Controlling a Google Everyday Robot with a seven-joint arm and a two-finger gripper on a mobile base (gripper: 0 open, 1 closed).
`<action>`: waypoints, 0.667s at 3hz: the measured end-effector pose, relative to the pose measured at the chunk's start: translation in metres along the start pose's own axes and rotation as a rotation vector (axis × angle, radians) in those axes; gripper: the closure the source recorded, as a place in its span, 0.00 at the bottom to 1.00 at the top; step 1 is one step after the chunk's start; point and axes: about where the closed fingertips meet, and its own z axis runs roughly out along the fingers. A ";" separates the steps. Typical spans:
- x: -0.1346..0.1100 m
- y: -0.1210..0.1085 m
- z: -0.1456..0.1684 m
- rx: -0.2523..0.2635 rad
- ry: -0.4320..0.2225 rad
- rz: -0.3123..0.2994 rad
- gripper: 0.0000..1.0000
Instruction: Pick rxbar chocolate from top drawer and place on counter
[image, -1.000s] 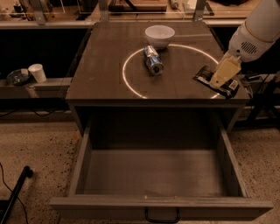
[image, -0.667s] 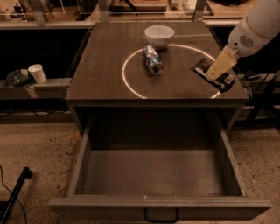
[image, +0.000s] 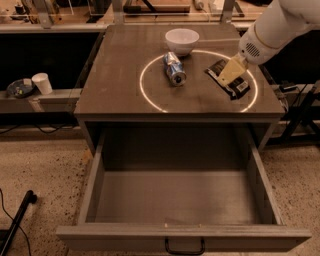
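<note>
The rxbar chocolate (image: 239, 88), a flat black wrapper with white lettering, lies on the counter (image: 120, 75) at the right side, inside the glowing white ring. My gripper (image: 231, 73) is right over the bar's middle and covers part of it; I cannot tell whether it touches the bar. The white arm reaches in from the upper right. The top drawer (image: 95, 180) is pulled fully out below the counter, with nothing visible on its plain grey inside and its black handle (image: 185, 247) at the front.
A silver-blue can (image: 174, 69) lies on its side inside the ring. A white bowl (image: 182, 40) stands behind it. A white cup (image: 42, 83) sits on a low shelf at the left. A black cable (image: 17, 220) lies on the floor.
My gripper has moved left and slightly back over the counter, staying over the bar's middle. The bar lies slightly further left.
</note>
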 end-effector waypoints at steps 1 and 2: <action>0.005 -0.003 0.014 0.109 0.035 0.071 0.46; 0.004 -0.002 0.014 0.099 0.032 0.067 0.23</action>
